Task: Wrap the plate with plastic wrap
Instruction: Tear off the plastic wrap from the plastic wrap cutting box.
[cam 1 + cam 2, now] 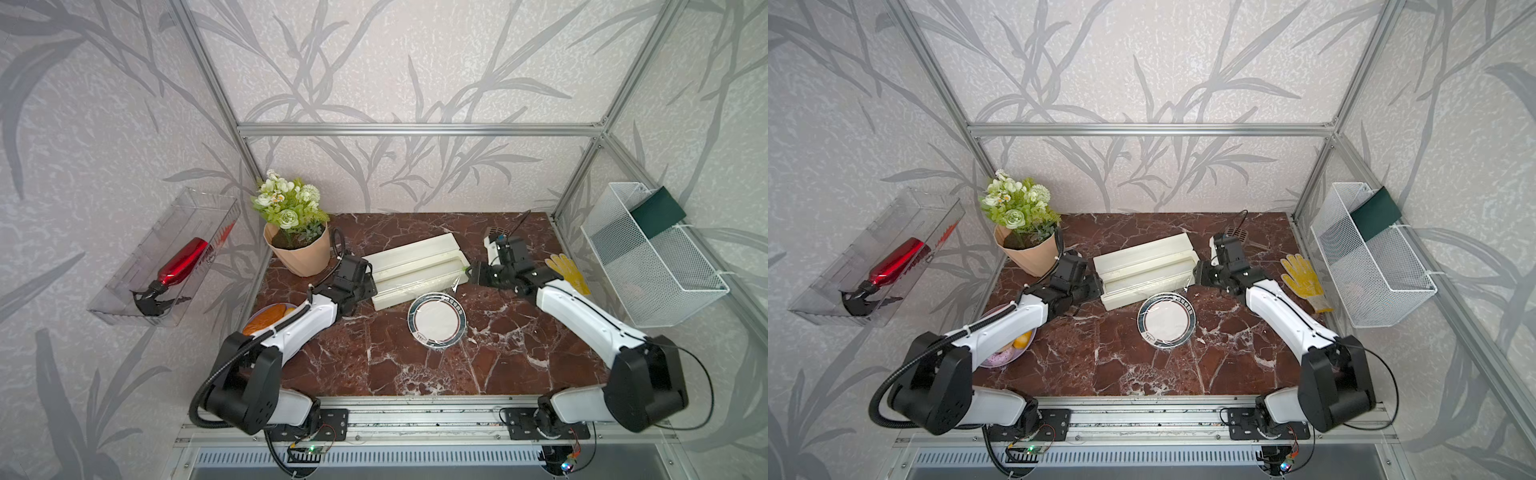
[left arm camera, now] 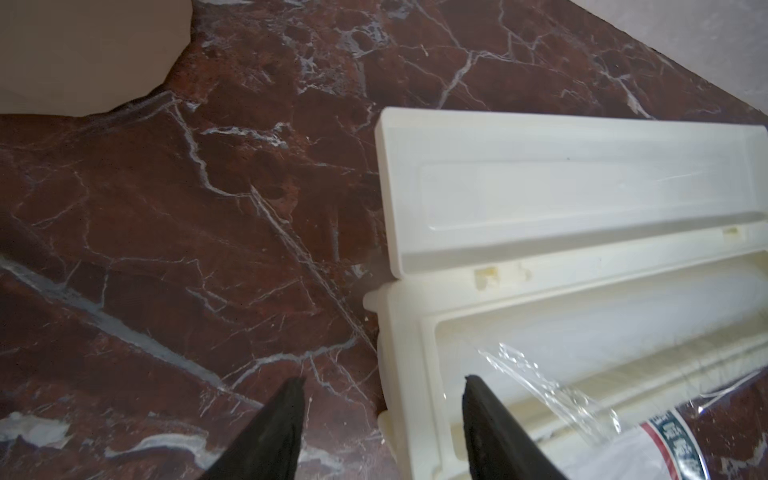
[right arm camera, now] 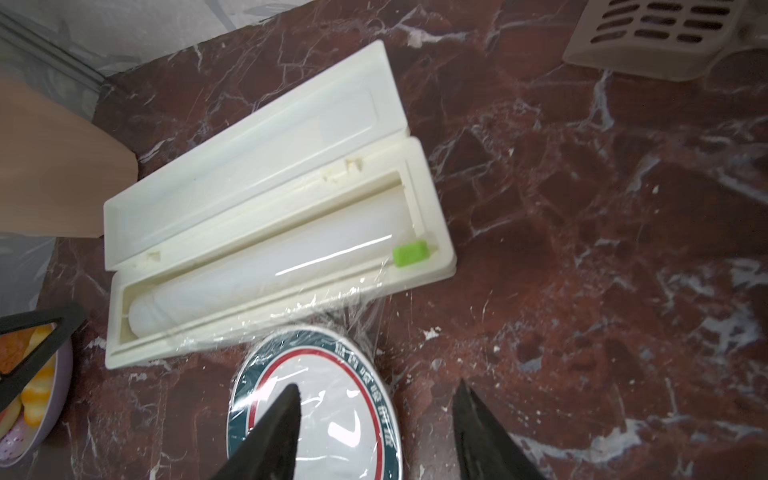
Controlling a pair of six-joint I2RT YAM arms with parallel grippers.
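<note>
Closest to the right wrist camera are the two dark fingers of the right end effector [image 3: 377, 386]; they stand spread, with nothing between them, one above the plate [image 3: 345, 395] and one above the bare surface [image 3: 582, 249]. The left end effector [image 2: 383, 378] is spread too and holds nothing; it hovers at the left end of the cream box [image 3: 249, 166].

The plate rests on the surface just in front of the box, on the robot's side, near its right half. The plastic wrap [image 3: 357, 307] comes from the roll [image 3: 257, 274], passes the front edge of the box and lies glossy over the plate. Whether it is already cut from the roll I cannot tell; to me it looks still joined.

So I judge the step in hand is to free the sheet and fix it on the plate. If you cut, steady the box with the left end effector and push the green slider [image 3: 410, 253], which sits at the right end, along the whole rail in one even stroke. Keep the film a little tight, because loose film wrinkles and sticks to itself. Afterwards pinch only the film edge, low beside the rim, and fold it under; do not push the plate. One corner of film stands up near the right end effector, so take care not to catch it.
</note>
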